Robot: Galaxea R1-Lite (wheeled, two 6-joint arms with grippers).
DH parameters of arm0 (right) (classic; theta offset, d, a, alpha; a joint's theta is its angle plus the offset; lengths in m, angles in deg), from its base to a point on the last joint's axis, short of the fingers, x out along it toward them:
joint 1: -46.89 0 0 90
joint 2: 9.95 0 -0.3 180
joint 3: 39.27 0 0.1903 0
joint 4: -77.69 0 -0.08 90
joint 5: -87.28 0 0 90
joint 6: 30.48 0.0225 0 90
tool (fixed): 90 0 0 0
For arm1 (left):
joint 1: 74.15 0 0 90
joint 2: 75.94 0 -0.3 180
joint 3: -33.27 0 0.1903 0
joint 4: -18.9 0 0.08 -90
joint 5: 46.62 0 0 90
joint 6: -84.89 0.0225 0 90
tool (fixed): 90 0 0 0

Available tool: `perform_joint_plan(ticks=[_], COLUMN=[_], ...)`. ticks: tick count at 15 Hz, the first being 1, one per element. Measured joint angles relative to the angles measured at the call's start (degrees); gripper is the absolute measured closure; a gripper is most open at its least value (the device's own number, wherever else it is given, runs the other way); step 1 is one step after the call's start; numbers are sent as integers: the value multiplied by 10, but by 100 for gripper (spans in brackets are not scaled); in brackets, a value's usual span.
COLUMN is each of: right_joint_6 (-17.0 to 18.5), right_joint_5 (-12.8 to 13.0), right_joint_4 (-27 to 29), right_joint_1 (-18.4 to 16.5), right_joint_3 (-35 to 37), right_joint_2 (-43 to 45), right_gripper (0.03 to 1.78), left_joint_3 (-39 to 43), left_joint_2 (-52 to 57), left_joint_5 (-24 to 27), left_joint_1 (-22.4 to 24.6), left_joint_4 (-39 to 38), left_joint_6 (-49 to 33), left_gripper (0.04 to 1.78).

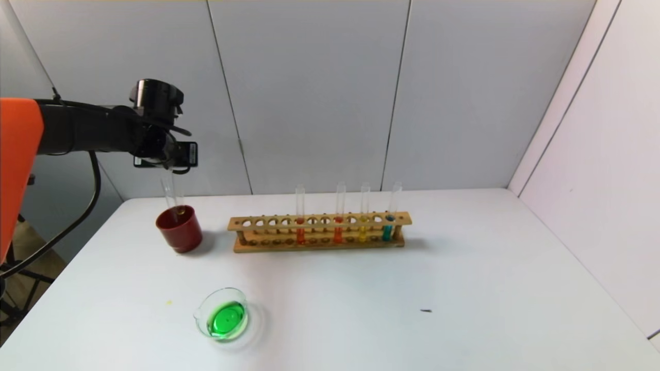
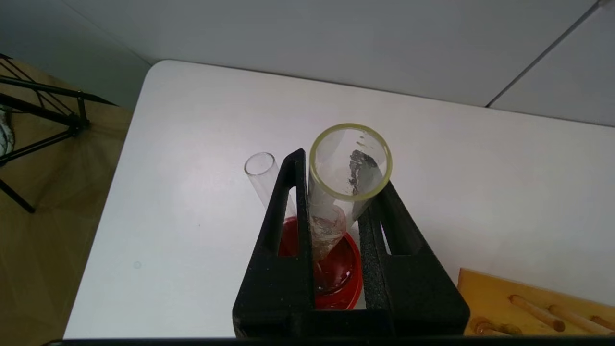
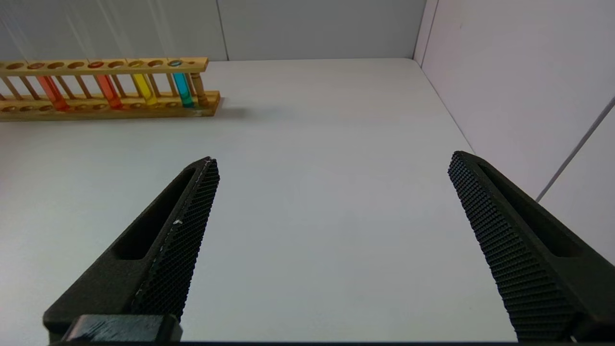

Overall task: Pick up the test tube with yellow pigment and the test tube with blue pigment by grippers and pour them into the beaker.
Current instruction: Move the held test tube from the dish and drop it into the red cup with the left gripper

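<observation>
The test tube with yellow pigment (image 1: 363,226) and the test tube with blue pigment (image 1: 388,229) stand in the right end of the wooden rack (image 1: 319,221); both also show in the right wrist view, yellow (image 3: 143,89) and blue (image 3: 183,90). The beaker (image 1: 202,308) holds green liquid at the front left. My left gripper (image 2: 342,173) is shut on an empty tube (image 2: 350,163) with a yellowish rim, upright over the dark red cup (image 1: 179,232). My right gripper (image 3: 334,161) is open and empty, over the table, well in front of the rack.
A second empty tube (image 2: 262,178) leans in the red cup (image 2: 353,288). Two tubes with orange-red liquid (image 1: 300,232) stand in the rack. A small dark speck (image 1: 426,310) lies on the table. Walls close in behind and to the right.
</observation>
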State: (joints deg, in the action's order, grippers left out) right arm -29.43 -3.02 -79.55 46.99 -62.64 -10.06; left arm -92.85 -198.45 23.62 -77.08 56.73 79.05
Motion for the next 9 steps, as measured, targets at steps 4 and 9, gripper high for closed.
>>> perform_joint_plan(ticks=[4, 9], right_joint_6=[0, 0], right_joint_5=[0, 0], right_joint_4=[0, 0], right_joint_1=[0, 0], right_joint_3=[0, 0], right_joint_2=[0, 0], right_gripper=[7, 7], left_joint_3=[94, 183], left_joint_2=[23, 56], left_joint_5=[10, 11], left_joint_1=[0, -9], left_joint_4=[-59, -103], left_joint_6=[2, 2], left_gripper=[150, 150])
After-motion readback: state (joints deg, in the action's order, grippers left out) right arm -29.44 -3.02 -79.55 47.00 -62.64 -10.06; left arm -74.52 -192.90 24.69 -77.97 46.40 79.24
